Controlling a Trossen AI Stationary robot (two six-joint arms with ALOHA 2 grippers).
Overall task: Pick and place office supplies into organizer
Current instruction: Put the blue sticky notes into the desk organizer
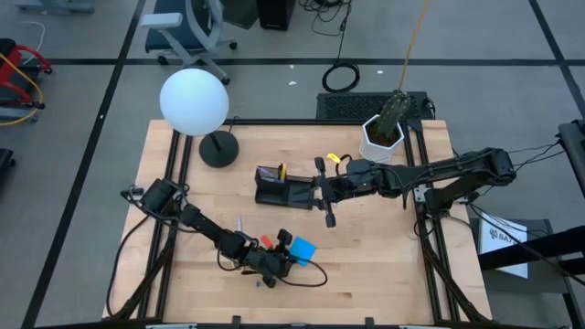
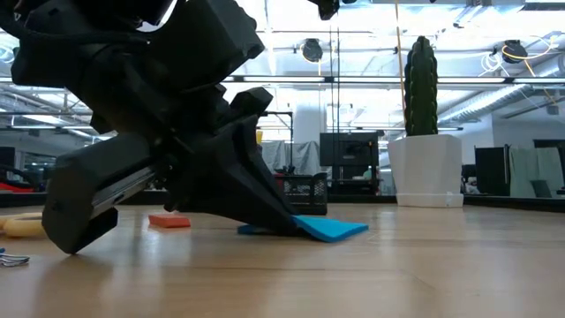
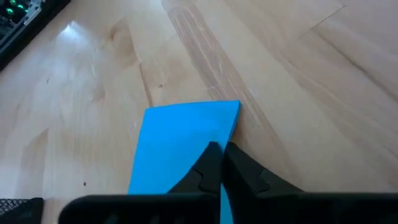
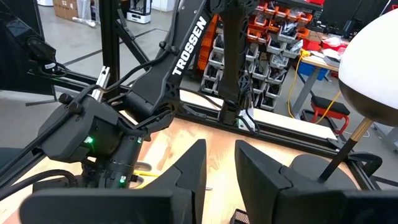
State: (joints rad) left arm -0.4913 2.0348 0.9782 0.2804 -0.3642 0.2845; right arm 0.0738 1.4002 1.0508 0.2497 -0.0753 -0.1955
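Observation:
The blue square pad [image 1: 303,248] lies bent on the table near its front edge; it also shows in the left wrist view [image 3: 180,134] and the low view [image 2: 334,229]. My left gripper [image 1: 285,260] is shut, with the pad's edge between its tips. A small red piece [image 1: 268,240] lies just beside it. The black organizer [image 1: 274,187] stands mid-table with something yellow [image 1: 281,170] in it. My right gripper [image 1: 309,189] is mostly shut and empty at the organizer's right end. Yellow-handled scissors [image 1: 335,158] lie beside the left arm. My left gripper pinches the pad between its shut fingertips [image 3: 214,155], near the edge closest to the arm. The fingers slant down from the table's left. The pad is held bent between them.
A lamp with a white globe [image 1: 194,100] and a round black base [image 1: 219,149] stands at the far left. A white pot with a cactus [image 1: 382,135] stands at the far right. Small items [image 1: 260,281] lie by the left gripper near the front edge.

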